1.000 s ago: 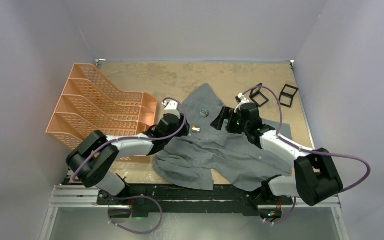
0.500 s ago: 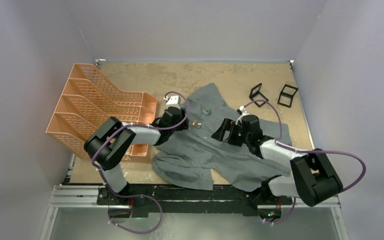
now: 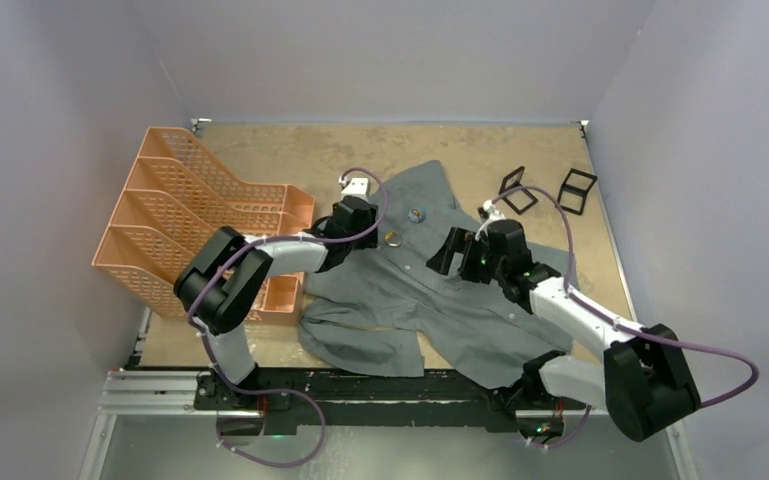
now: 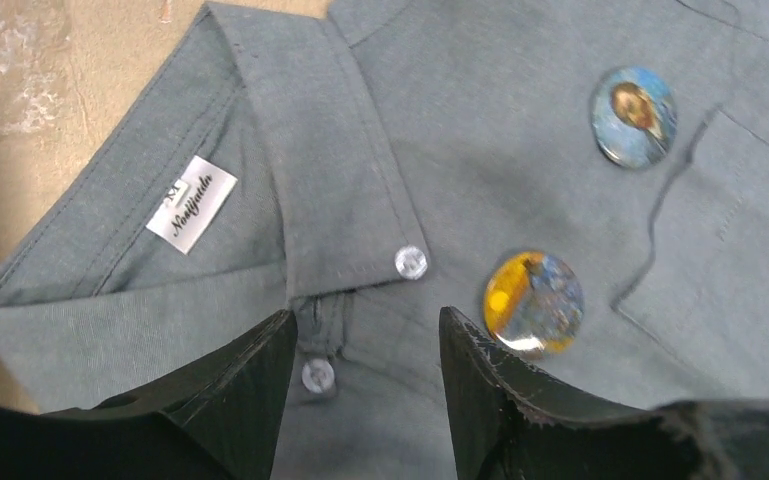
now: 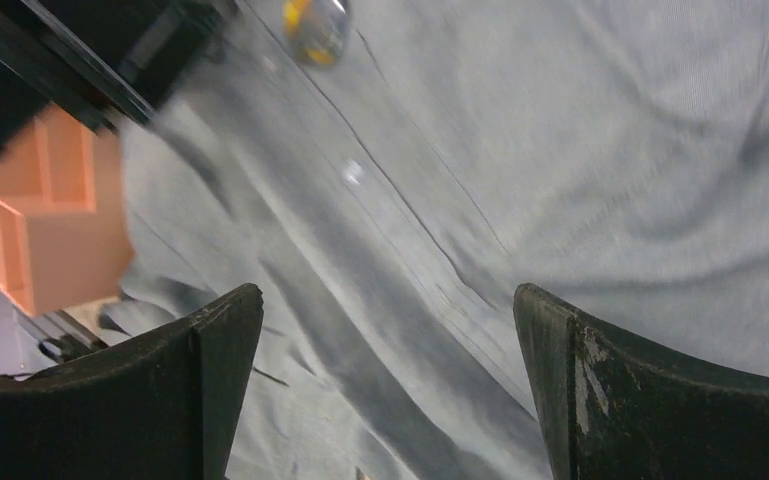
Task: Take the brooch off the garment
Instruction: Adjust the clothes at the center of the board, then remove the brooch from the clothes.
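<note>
Your left claw [image 4: 365, 345], part open, hovers lower centre beside the yellow brooch [image 4: 533, 303], not lined up to pinch; right claw [image 5: 388, 300] gapes wide over grey shirt [image 5: 600, 150], not touching cloth.

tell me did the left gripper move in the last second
Yes. The left gripper moved forward, away from its base: it is now about level with the orange rack's middle.

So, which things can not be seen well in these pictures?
- Left wrist view: the pins behind the yellow badge and the portrait badge are hidden by the badges' own faces.
- Right wrist view: the picture is blurred, and the yellow badge is cut by the top edge.
- Top view: both badges are too small for detail, and the right arm covers part of the shirt.
</note>
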Controlling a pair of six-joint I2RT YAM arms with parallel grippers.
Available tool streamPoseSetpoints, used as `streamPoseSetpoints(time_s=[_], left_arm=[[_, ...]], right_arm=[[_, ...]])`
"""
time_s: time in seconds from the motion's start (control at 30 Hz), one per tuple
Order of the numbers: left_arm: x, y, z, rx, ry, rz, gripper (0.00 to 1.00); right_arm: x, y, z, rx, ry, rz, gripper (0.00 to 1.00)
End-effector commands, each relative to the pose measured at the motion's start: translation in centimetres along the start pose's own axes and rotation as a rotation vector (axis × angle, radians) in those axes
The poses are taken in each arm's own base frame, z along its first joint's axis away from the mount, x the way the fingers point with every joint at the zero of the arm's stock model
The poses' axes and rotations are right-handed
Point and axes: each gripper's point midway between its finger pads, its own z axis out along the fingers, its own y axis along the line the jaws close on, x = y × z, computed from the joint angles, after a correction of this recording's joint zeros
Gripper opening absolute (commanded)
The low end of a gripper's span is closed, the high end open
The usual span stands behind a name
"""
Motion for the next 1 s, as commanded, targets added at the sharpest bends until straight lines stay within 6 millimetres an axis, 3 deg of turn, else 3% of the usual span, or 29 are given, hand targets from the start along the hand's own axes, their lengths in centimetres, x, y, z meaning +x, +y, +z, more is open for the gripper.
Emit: streamPoseSetpoints(time_s=[0.0, 0.17, 0.37, 0.57, 0.73, 0.97], left_arm=[[-3.3, -2.3, -3.0, 0.027, -0.078, 0.094, 0.54], [-4.3, -4.7, -4.3, 0.112, -0.091, 0.103, 0.53], [-4.0, -5.9, -3.1, 0.125, -0.042, 0.162, 0.53], [-3.5, -6.2, -2.5, 0.107, 0.04, 0.255, 0.55], [-3.2, -6.9, -1.7, 0.127, 0.08, 0.277, 0.58], [-1.1, -7.6, 0.1, 0.152, 0.146, 0.286, 0.59]], right_arm=[[-5.6, 3.5, -1.0, -0.04, -0.126, -0.115, 0.98], [-9.6, 5.3, 0.1, -0.048, -0.181, -0.158, 0.98], [-12.0, 4.1, 2.6, -0.055, -0.165, -0.148, 0.98], [-11.8, 3.2, 5.1, -0.051, -0.098, -0.176, 0.97], [-10.1, 1.6, 7.1, -0.044, -0.072, -0.137, 0.97], [-8.8, -0.5, 7.6, 0.017, -0.065, -0.132, 0.94]])
